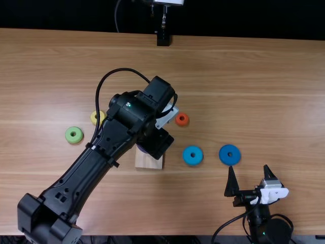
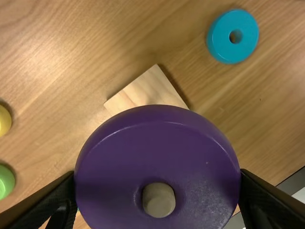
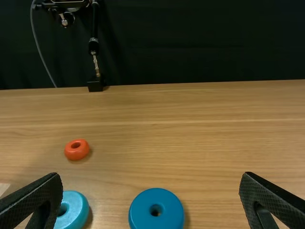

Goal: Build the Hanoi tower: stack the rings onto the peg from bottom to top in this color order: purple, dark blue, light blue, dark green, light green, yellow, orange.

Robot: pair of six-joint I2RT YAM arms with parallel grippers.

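Wooden table — left tool clamped on purple ring, peg upright inside — right tool apart.

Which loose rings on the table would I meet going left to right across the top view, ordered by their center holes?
Light green ring → yellow ring → orange ring → light blue ring → dark blue ring.
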